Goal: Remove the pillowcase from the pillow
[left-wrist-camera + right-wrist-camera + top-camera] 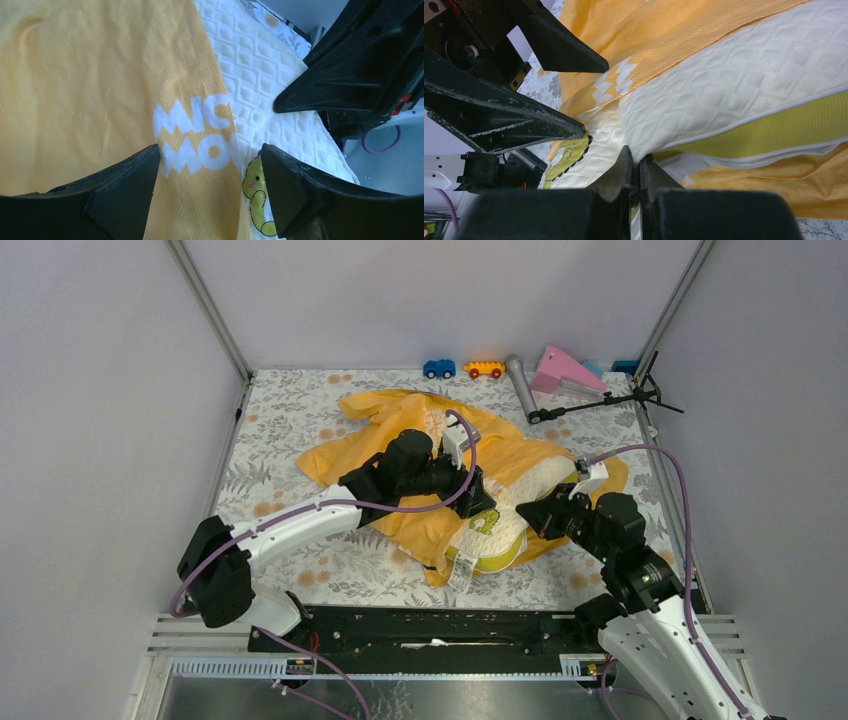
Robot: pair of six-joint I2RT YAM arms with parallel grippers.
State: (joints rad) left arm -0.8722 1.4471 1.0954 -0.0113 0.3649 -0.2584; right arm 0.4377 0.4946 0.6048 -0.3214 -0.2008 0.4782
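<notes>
The orange-yellow pillowcase (335,455) lies spread over the table's middle and still covers the far part of the cream quilted pillow (545,478). The pillow's near end is bare, showing its green logo (484,523) and white tag (462,570). My left gripper (478,502) is open and hovers over the pillowcase's edge by the white lettering (197,135), with the pillow (270,80) just to the right. My right gripper (531,512) is shut on the pillow's white edge (636,156), above the yellow-green side band (774,125).
Along the back edge stand a blue toy car (438,368), a yellow toy car (485,368), a grey cylinder (520,385), a pink wedge (562,370) and a black tripod (600,402). A floral cloth (300,570) covers the table. Walls close both sides.
</notes>
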